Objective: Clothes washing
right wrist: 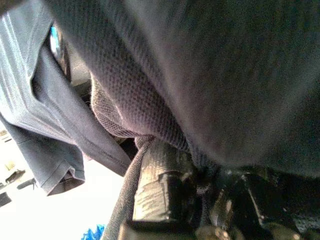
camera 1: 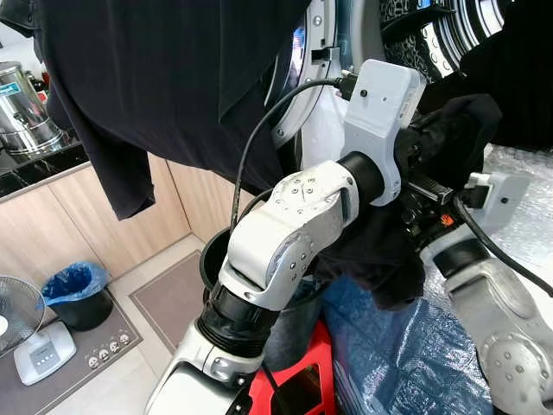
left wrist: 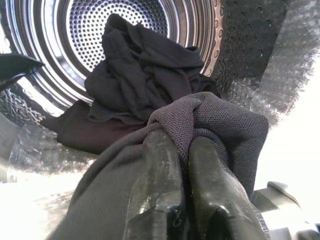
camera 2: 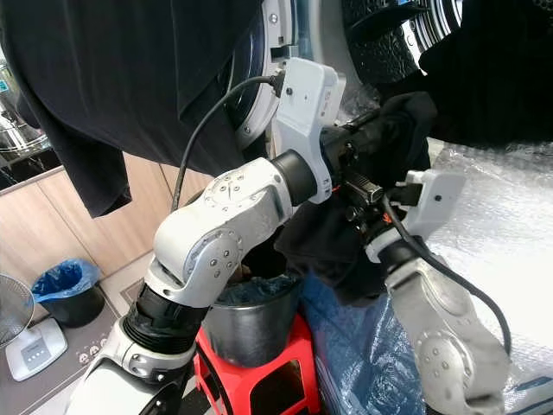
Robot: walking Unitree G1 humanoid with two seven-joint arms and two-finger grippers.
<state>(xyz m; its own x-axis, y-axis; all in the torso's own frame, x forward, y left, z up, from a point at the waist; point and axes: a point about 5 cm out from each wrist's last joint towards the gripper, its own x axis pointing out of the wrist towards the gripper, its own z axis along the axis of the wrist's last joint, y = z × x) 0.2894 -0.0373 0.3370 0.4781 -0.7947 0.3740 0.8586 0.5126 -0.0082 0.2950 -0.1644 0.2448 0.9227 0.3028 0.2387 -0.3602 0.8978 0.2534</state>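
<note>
Drum (left wrist: 100,20): upper left of left wrist view, I see dark clothes already inside.
Garment (left wrist: 220,125): centre frame, at the drum mouth; I fear it snags or slips.
Left gripper (left wrist: 187,145): clamped on garment.
Right gripper (right wrist: 195,185): buried in cloth, I cannot tell.

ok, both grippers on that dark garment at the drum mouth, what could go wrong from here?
1. The left gripper pinches only a small fold of the dark mesh garment, so it may slip free on the push in.
2. Much of the garment hangs below the arms over the metal bucket on the red stool; the tail could stay outside the steel washer drum or catch its rim.
3. The black shirt draped above could snag the left arm's cable.
</note>
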